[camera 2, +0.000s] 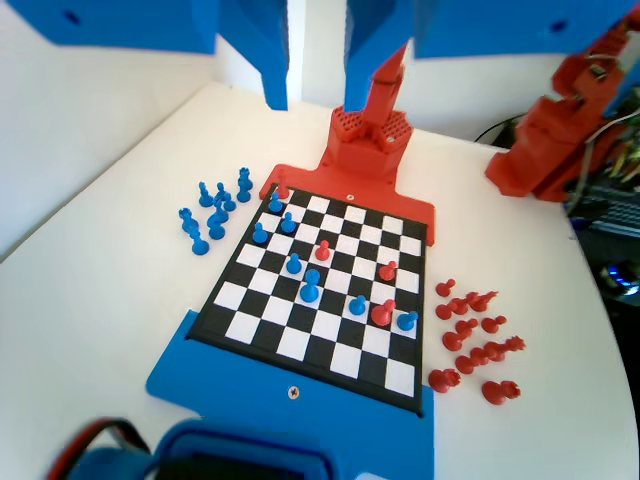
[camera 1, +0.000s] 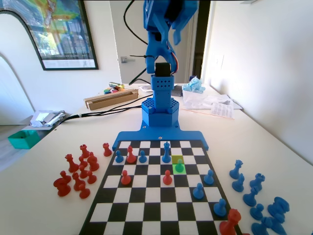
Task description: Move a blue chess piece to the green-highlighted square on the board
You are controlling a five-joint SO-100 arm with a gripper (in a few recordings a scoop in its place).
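Note:
A small blue pawn stands upright on the lime-green square of the black-and-white board. In the wrist view the same pawn stands one row beyond the taller slender blue piece. My gripper hangs high above the board's far end, far from every piece. Its jaws stand slightly apart with nothing between them, so it is nearly closed. The blue arm is folded upright on its base behind the board.
An olive-yellow square lies just behind the green one. Other blue pawns and red pawns are spread over the board. Spare red pieces lie left of it and spare blue pieces right, in the fixed view.

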